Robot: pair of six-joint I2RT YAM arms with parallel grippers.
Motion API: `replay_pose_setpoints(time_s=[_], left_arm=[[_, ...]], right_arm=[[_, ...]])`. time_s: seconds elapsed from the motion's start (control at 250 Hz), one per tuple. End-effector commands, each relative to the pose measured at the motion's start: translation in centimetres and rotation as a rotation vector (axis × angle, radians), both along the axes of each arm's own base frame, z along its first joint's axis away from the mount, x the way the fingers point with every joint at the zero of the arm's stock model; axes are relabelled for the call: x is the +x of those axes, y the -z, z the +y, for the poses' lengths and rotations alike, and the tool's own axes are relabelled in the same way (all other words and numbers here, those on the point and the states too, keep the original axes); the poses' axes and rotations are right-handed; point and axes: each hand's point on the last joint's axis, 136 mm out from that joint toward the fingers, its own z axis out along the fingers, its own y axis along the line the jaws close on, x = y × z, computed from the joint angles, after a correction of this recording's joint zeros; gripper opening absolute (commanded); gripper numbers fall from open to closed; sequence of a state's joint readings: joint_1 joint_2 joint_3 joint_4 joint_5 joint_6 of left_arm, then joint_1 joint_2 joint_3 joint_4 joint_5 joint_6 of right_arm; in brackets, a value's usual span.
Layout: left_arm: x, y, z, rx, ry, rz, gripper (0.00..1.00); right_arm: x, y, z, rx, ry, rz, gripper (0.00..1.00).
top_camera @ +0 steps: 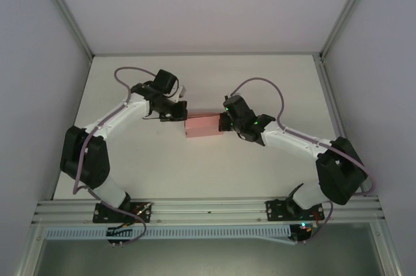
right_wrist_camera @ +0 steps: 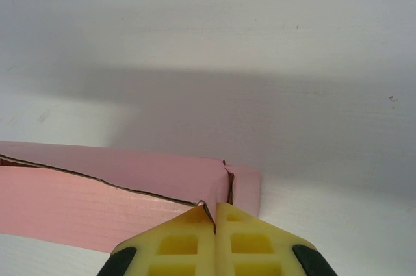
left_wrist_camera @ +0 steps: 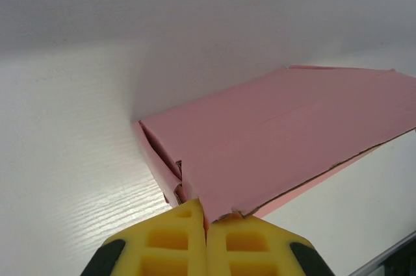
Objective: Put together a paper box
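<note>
Pink paper box [top_camera: 203,125] sits low at the middle of the white table [top_camera: 195,75], with open surface all round it out to the side walls and the far edge. The left gripper [top_camera: 181,115] pinches the box's left end, jaws closed tight on a card corner. The right gripper [top_camera: 224,121] is clamped the same way on the right end's corner.

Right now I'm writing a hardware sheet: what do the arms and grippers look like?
The left arm and right arm have white links, bulky black joints and looping lilac cables. Green lights glow near the right wrist. The left gripper and right gripper have yellow fingers with square recesses and black bases.
</note>
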State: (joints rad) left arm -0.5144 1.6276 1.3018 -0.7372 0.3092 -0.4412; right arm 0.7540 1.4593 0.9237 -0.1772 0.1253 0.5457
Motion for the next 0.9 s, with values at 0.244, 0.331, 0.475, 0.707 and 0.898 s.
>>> replay_pose_setpoints(time_s=[0.244,0.331,0.475,0.707,0.898], left_arm=[[-2.5,2.5,-1.7,0.024,0.102,-0.001,0.0],[-3.5,4.5,-1.8,0.051,0.085,-0.053,0.0],[-5.1,6.3,-1.5,0.124,0.082,-0.207,0.0],[-7.7,9.7,-1.0,0.142,0.094,-0.269,0.0],[-8.4,10.5,0.1,0.193,0.099,-0.264,0.0]], right_arm=[[-4.1,5.6,-0.6,-0.07,-0.056,0.174,0.0],[-4.1,5.8,-0.3,-0.047,-0.071,0.159,0.0],[-4.7,5.9,-0.3,-0.045,-0.124,0.097,0.0],[-5.9,6.7,-0.5,-0.005,-0.181,0.025,0.0],[-5.7,5.7,-0.5,-0.006,-0.173,0.019,0.04]])
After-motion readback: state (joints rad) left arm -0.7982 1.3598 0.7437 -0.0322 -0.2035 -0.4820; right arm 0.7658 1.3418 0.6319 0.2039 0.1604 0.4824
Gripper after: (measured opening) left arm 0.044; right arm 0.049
